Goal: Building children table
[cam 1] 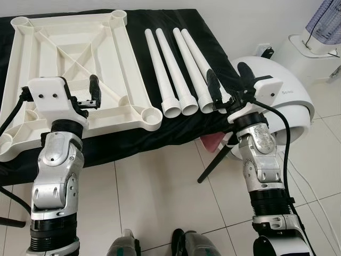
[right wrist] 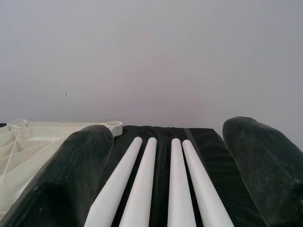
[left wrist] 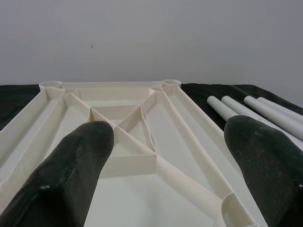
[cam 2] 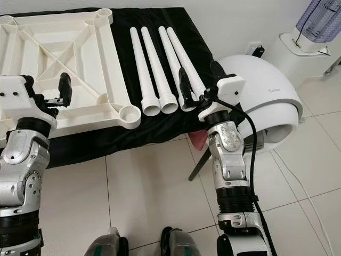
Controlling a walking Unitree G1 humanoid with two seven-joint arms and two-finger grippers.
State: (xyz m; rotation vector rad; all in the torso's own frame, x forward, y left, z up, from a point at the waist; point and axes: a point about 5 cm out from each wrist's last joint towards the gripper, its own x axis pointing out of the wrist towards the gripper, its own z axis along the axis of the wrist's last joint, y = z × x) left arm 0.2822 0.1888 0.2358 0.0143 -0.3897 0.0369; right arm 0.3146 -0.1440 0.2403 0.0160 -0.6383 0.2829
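Note:
A white plastic tabletop (cam 1: 121, 58) lies upside down on a black cloth, ribs up, with a round leg socket (cam 1: 149, 116) at its near right corner. Four white table legs (cam 1: 171, 69) lie side by side on the cloth to its right, wide ends toward me. My left gripper (cam 1: 79, 90) hovers over the tabletop's near edge, open and holding nothing; in the left wrist view its fingers (left wrist: 75, 165) frame the ribs. My right gripper (cam 1: 229, 80) stands open at the near ends of the two right-hand legs (right wrist: 175, 189), gripping none of them.
A white domed appliance (cam 1: 290, 90) sits on the tiled floor right of the cloth-covered surface, with a cable beside it. A white fan-like unit (cam 1: 322, 24) stands at the far right. A black support strut (cam 1: 216, 162) slants down under the surface's right end.

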